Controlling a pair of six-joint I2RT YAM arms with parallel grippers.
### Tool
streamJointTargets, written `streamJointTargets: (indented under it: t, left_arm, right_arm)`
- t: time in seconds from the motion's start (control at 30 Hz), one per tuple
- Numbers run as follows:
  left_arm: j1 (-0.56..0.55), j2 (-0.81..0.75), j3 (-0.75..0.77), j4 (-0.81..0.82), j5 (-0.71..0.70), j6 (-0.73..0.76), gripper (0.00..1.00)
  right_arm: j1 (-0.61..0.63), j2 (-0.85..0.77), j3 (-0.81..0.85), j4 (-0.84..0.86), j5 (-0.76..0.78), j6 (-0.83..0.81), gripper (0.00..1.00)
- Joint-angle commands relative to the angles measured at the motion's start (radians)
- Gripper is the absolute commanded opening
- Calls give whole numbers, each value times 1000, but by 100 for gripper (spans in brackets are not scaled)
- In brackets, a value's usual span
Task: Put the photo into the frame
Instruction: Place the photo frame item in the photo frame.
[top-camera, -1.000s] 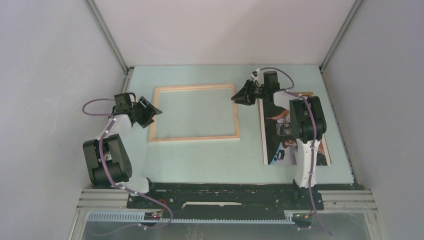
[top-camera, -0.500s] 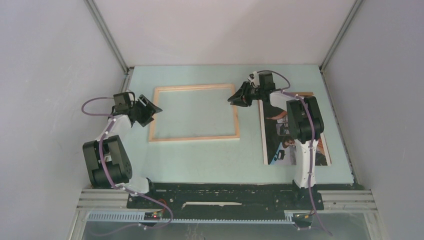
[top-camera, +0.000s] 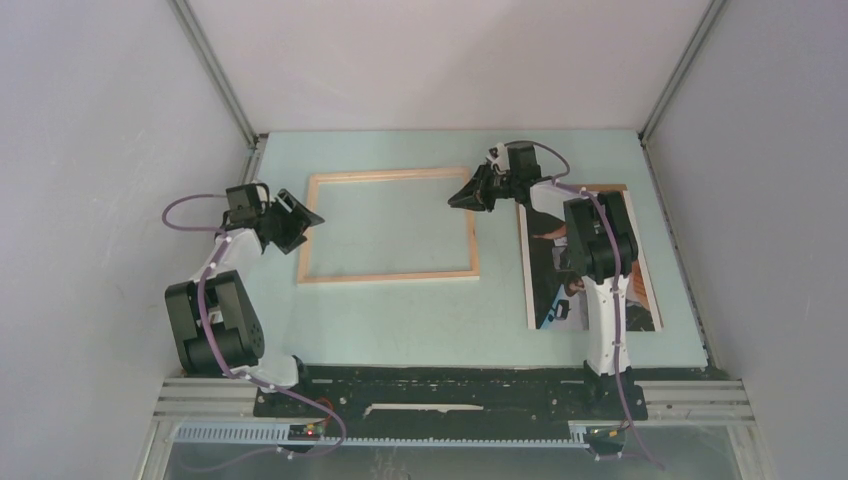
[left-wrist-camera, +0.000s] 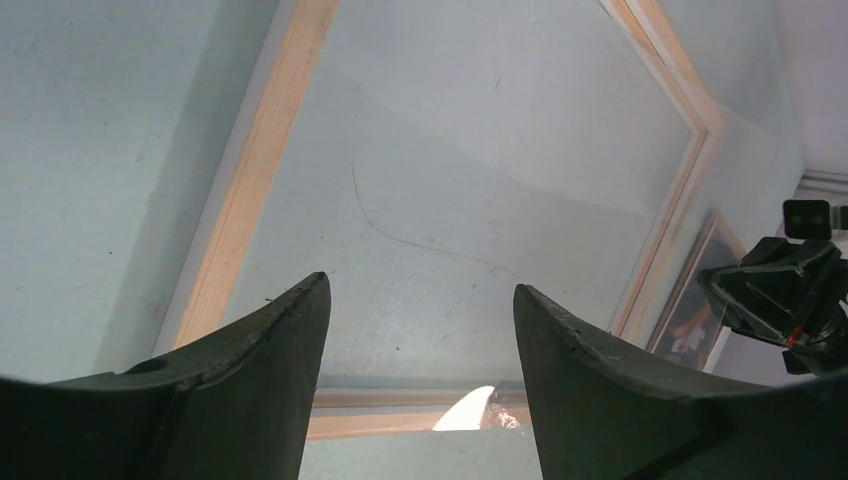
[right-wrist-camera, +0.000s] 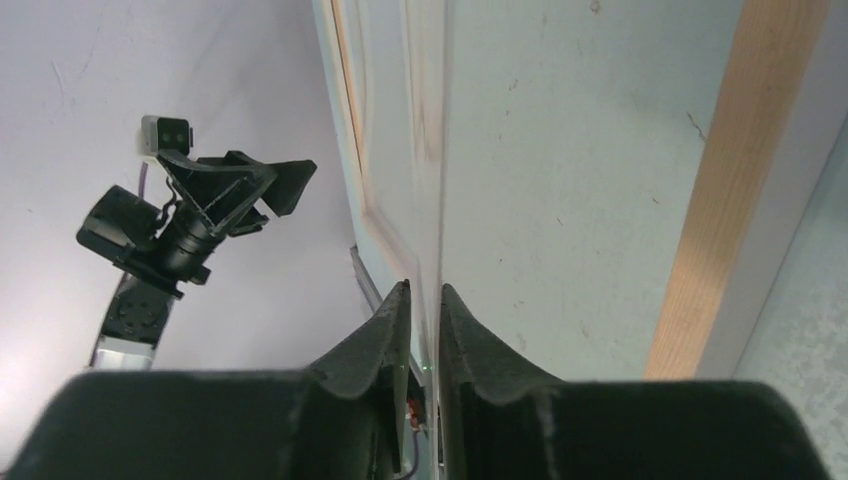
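One frame (top-camera: 390, 274) — betw. L tool (top-camera: 311, 220), R tool (top-camera: 453, 200)

Soft, even light from above; the wrist views were patchier.
In the top view the bench (top-camera: 400, 320) was evenly bright, with only faint shadows under the arms. In the left wrist view a white glare spot (left-wrist-camera: 468, 408) burned low between the dark, soft-edged sides of the left pincer (left-wrist-camera: 420, 283). In the right wrist view the right pincer (right-wrist-camera: 425, 286) and the frame (right-wrist-camera: 424, 110) were blurred, and straight lines splayed.
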Motion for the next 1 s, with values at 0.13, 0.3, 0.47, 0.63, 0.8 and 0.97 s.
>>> streamJointTargets:
  t: [0.13,0.3,0.47,0.63,0.8,0.97]
  left_arm:
    - [14,-49,57,-12,-14,68,72]
    - [34,-34,63,-3,-13,27,74]
    - [44,-23,55,21,2,-8,74]
    - [58,-26,27,44,7,-13,74]
    - [64,-27,12,58,12,-18,74]
    - [68,-28,12,62,12,-19,74]
  right_arm:
    - [9,-47,37,54,-40,-95,9]
    - [15,-72,-14,176,-60,-74,0]
    - [21,-97,-68,299,-80,-52,0]
    - [21,-141,-106,356,-79,-61,0]
    - [23,-158,-118,373,-85,-64,0]
    - [24,-169,-126,379,-85,-66,0]
